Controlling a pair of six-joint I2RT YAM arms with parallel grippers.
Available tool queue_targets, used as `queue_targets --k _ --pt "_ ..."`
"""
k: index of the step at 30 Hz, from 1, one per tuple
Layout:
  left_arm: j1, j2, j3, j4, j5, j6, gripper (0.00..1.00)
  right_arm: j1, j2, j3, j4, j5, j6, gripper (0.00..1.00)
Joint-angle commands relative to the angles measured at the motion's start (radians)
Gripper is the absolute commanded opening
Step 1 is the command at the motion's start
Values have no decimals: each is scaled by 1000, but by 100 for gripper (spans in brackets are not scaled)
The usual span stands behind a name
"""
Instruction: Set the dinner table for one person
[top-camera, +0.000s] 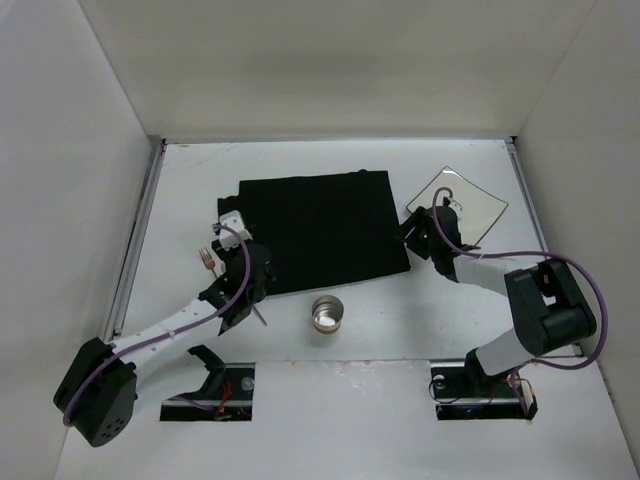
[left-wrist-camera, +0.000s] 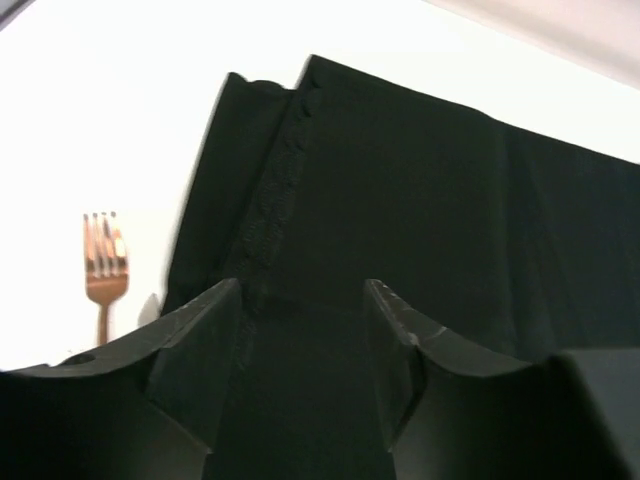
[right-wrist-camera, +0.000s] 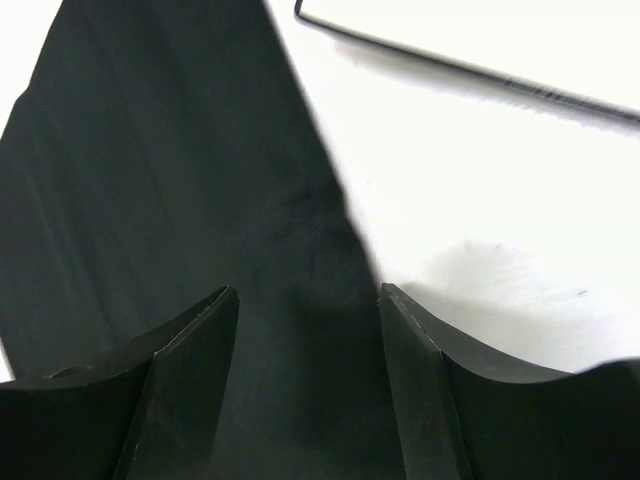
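Black cloth mat (top-camera: 315, 228) lies centred on the white walled counter (top-camera: 180, 190); one fork (top-camera: 206, 261) beside its left edge, one metal cup (top-camera: 327, 314) before it, one white plate (top-camera: 480, 205) right; the left tool (left-wrist-camera: 305, 295) and right tool (right-wrist-camera: 308, 298) gape empty over its edges

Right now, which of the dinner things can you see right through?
None of them. The square plate at the far right, beside the black mat, is white with a dark rim. The fork is copper-coloured and the small round cup is solid shiny metal.
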Motion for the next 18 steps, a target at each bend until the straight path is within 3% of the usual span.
queue_targets --k 1,9,13,18 --pt "68 41 55 -9 57 -18 52 -1 4 58 -60 78 -50 65" --pt "270 391 233 -15 163 -50 62 26 53 148 -181 94 -83 65" --pt "362 566 329 -21 236 -109 59 32 97 185 -212 59 -84 65" --pt "402 666 379 -12 271 -137 54 32 122 196 -207 42 -81 62"
